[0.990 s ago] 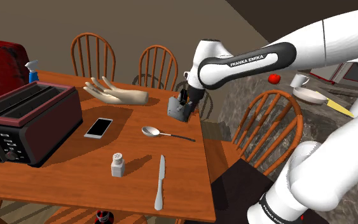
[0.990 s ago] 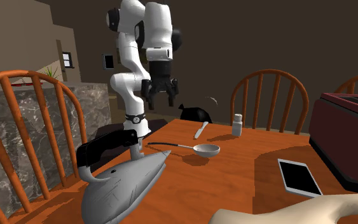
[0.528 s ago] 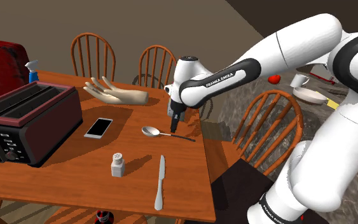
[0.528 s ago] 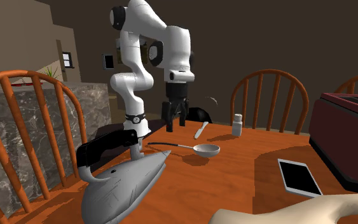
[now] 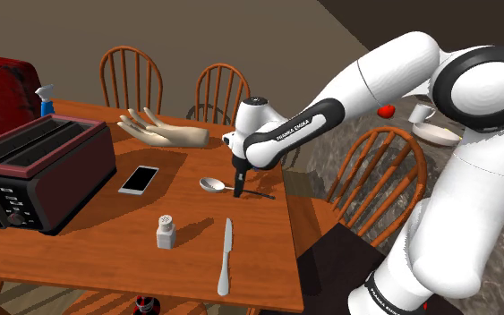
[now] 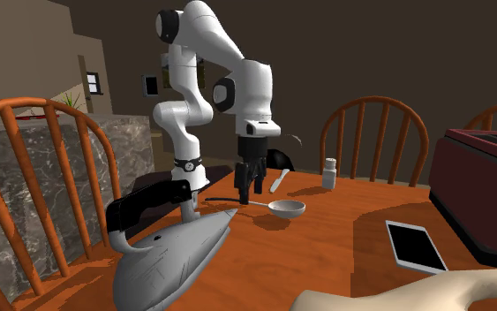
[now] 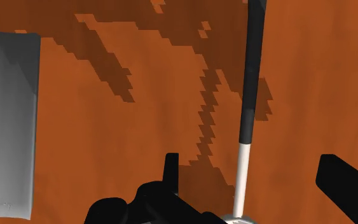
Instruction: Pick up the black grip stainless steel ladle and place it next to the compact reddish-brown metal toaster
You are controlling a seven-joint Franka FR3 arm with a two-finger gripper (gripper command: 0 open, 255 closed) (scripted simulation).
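The ladle lies flat on the wooden table (image 5: 106, 242), its steel bowl (image 5: 211, 185) pointing toward the toaster and its black grip (image 5: 263, 193) toward the table's edge. In the second exterior view the ladle (image 6: 283, 208) lies just beyond the iron. The dark reddish-brown toaster (image 5: 39, 170) stands at the shoulder view's left. My gripper (image 5: 240, 189) hangs low over the ladle's shaft, fingers pointing down. In the wrist view the gripper (image 7: 257, 184) is open, and its fingers (image 7: 171, 168) straddle the steel shaft (image 7: 242, 172) without touching it.
A white phone (image 5: 139, 179) lies between ladle and toaster; a salt shaker (image 5: 166, 231) and a knife (image 5: 226, 257) lie nearer the table's front edge. A model hand (image 5: 165, 132) rests at the back. A grey iron (image 6: 171, 256) sits close beside the ladle. Wooden chairs (image 5: 132, 80) ring the table.
The arm lowered the gripper down to the ladle's handle. The fingers stay apart. Nothing on the table has moved.
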